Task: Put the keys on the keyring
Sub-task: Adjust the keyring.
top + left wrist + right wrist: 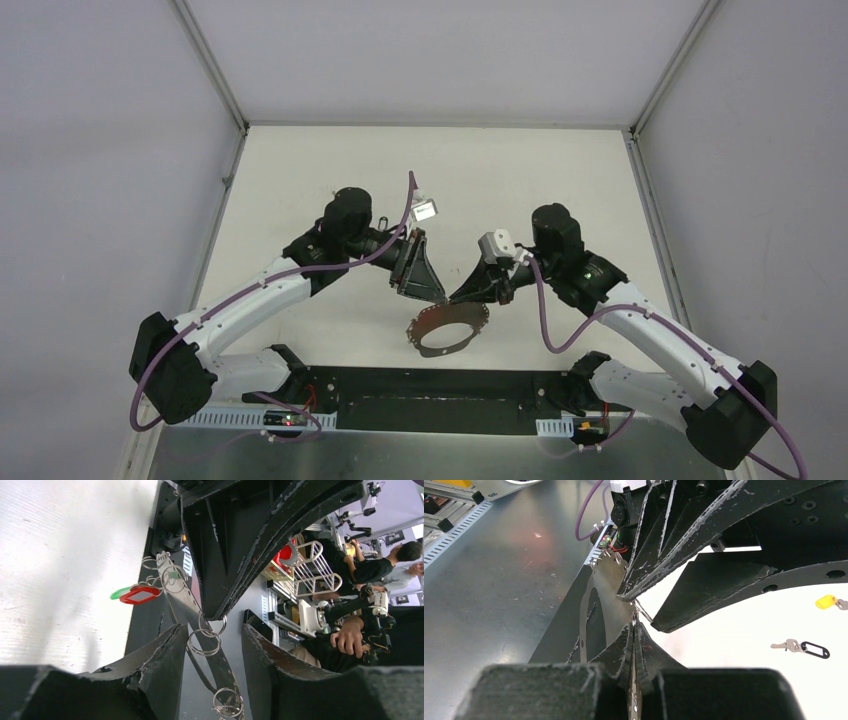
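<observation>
Your right gripper clamps the keyring; black-tagged key and yellow-tagged key lie loose at its three o'clock. Left gripper straddles the keyring half-open; red tag seems threaded.

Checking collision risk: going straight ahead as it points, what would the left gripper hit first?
Likely the keyring, its band running between the fingers of the left gripper; the right gripper sits just beyond.

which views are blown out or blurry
Top view: even light, sharp, keyring small and dark. Left wrist: table washed out white, left fingers soft. Right wrist: table glares white too, right fingers blurred.
</observation>
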`<state>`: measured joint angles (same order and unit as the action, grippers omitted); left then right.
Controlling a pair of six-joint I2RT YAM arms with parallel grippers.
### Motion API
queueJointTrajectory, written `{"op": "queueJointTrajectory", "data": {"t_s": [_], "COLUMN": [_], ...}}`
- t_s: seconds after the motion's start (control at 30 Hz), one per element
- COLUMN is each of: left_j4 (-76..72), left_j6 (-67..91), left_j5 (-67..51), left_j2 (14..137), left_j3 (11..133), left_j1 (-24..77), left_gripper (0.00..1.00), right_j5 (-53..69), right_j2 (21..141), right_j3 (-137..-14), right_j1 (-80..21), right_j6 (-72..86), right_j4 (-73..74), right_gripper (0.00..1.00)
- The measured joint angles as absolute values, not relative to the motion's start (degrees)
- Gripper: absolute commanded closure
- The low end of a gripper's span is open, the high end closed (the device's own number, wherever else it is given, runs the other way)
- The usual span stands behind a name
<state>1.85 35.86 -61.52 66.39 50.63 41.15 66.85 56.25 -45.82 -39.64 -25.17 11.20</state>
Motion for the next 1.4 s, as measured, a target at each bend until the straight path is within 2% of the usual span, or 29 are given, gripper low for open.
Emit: {"op": "queueJointTrajectory", "data": {"t_s": [0.5, 0.7, 0.77, 0.87, 0.93, 1.2, 1.4], "left_j4": [5.1, 10.9, 12.2, 13.2, 13.8, 16.6, 25.3], "left_j6": [34.5, 31.3, 30.6, 30.5, 30.6, 33.1, 29.3], "left_j5": [-63.3, -63.0, -62.3, -60.6, -59.4, -55.3, -48.7], "left_j2": [62.9, 62.7, 62.7, 62.6, 62.3, 61.2, 61.2], "left_j3": [49.0, 49.9, 50.5, 51.4, 51.9, 55.7, 60.7], "left_j1": [41.1, 41.1, 41.1, 41.1, 41.1, 41.1, 41.1], "left_gripper": [0.74, 0.76, 0.75, 0.63, 0.6, 0.61, 0.6], "right_j5": [66.9, 66.8, 66.8, 66.8, 66.8, 66.7, 66.7], "right_j2": [56.2, 56.2, 56.2, 56.2, 56.2, 56.2, 56.2], "right_j3": [-45.8, -45.8, -45.8, -45.8, -45.9, -46.0, -46.0], "right_j1": [-39.8, -39.7, -39.7, -39.7, -39.7, -39.7, -39.7], "right_j6": [-25.6, -25.8, -25.9, -26.2, -26.5, -27.1, -27.2], "right_j4": [11.3, 11.6, 11.9, 12.4, 13.0, 13.8, 14.2], "right_gripper": [1.0, 1.0, 1.0, 1.0, 1.0, 1.0, 1.0]}}
